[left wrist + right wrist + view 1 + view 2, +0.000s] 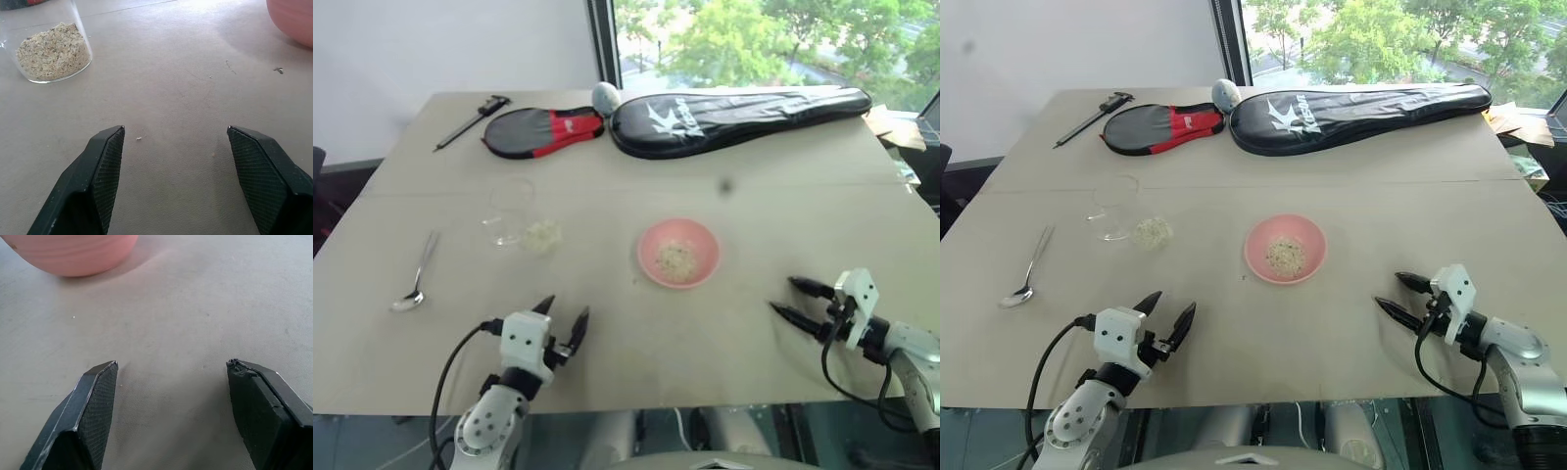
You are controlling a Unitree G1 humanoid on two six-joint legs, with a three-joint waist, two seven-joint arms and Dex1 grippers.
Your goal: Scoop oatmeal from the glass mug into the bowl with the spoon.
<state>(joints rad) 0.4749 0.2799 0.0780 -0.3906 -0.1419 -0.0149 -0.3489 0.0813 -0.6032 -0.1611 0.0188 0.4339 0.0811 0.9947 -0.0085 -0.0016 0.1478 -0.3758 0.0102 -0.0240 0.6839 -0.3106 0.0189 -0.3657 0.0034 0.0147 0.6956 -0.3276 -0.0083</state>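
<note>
A wide beige table (754, 186) is carrying everything, with a long black racket cover (734, 117) and a smaller black-and-red cover (543, 130) lying along its far edge, a grey-white rounded thing (606, 95) sitting between them and a black caliper-like tool (472, 119) resting at the far left corner. Near the middle the bowl (678, 254) is sitting upright, small, round and pink, holding a thin scatter of pale flakes. To its left the glass mug (514, 220) is standing upright, almost see-through, with the oatmeal (543, 235) showing as an off-white, beige layer resting on its bottom. Further left, well apart from the mug, the spoon (417, 275) is lying flat, slim and silver, its oval end pointing toward the near edge. The left gripper (563, 318) is hovering over bare table nearer the robot than the mug, between spoon and bowl, its black fingers (105, 171) spread wide and grasping nothing; the mug is sitting ahead of it and off to its left, apart from both tips. The right gripper (793, 297) is reaching in from the right, angled toward the bowl, its fingers (93, 411) likewise parted and empty, the bowl lying ahead with a gap of table between.
</note>
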